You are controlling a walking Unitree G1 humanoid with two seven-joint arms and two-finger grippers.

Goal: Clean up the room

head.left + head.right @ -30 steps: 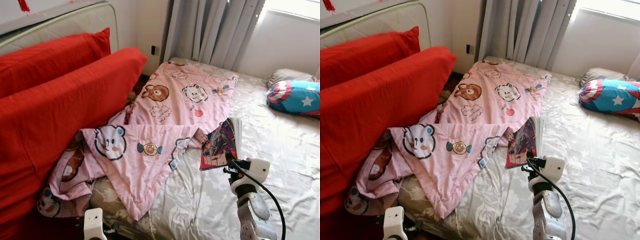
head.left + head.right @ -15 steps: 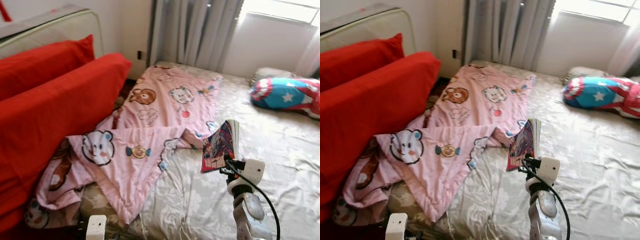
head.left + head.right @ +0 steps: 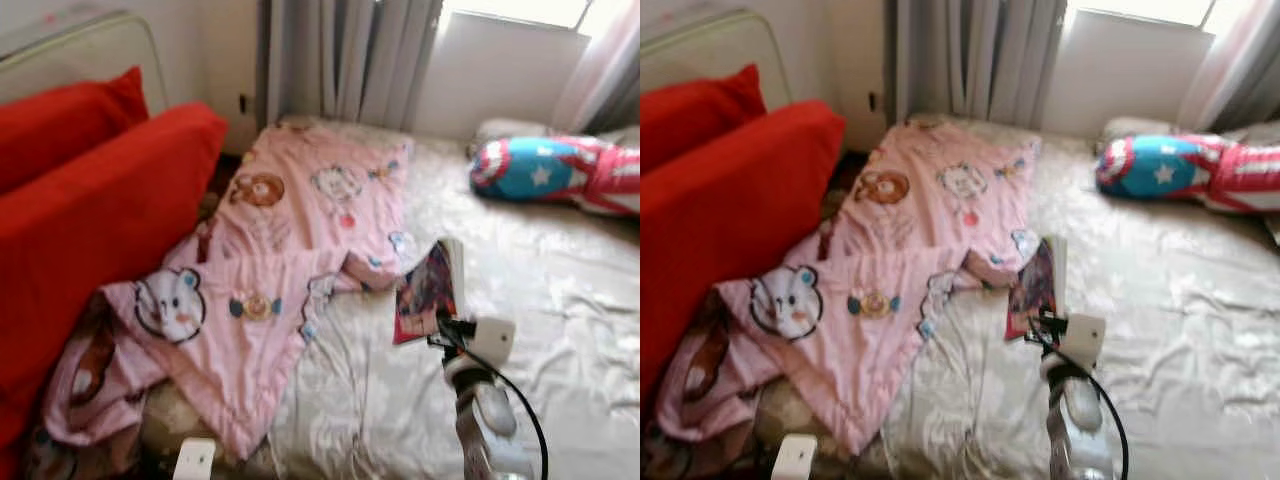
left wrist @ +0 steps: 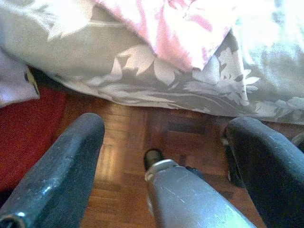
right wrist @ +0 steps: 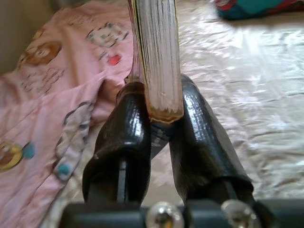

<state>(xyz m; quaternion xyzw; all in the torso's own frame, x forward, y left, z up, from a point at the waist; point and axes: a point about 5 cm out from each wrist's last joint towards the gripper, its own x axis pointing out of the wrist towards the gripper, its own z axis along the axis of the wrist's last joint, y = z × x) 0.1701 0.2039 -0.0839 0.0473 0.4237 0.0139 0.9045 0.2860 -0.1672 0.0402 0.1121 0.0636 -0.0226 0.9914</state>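
The book [image 3: 430, 292] stands upright above the bed [image 3: 560, 330], clamped edge-on between the two black fingers [image 5: 128, 137] of the right pincer [image 5: 159, 118]; its colourful cover faces the robot's left and its pale page block faces the wrist camera. It hangs just beside the near edge of the pink quilt [image 3: 300, 230], over bare sheet.

The bed wears one grey-beige sheet with a pale floral print, creased all over. One pink quilt with cartoon bears and sweets lies across its left half, its near corner folded over and drooping off the bed's edge. At the far right lies one star-and-stripe cushion [image 3: 545, 170] in blue, red and white, with one pale pillow [image 3: 505, 130] just behind it.

Two red cushions [image 3: 90, 210] lean against the headboard [image 3: 80, 50] on the left (the larger in front of the smaller). Grey curtains [image 3: 340, 60] hang behind the bed beside a bright window [image 3: 520, 10], and one wall socket [image 3: 243, 103] sits near the curtain's foot.

The left pincer [image 4: 164, 142] hangs low beside the bed with its fingers spread wide and nothing between them, over wooden parquet floor [image 4: 123, 156]; the sheet's hem and a pink corner of quilt hang just above it. The head views are blurred.
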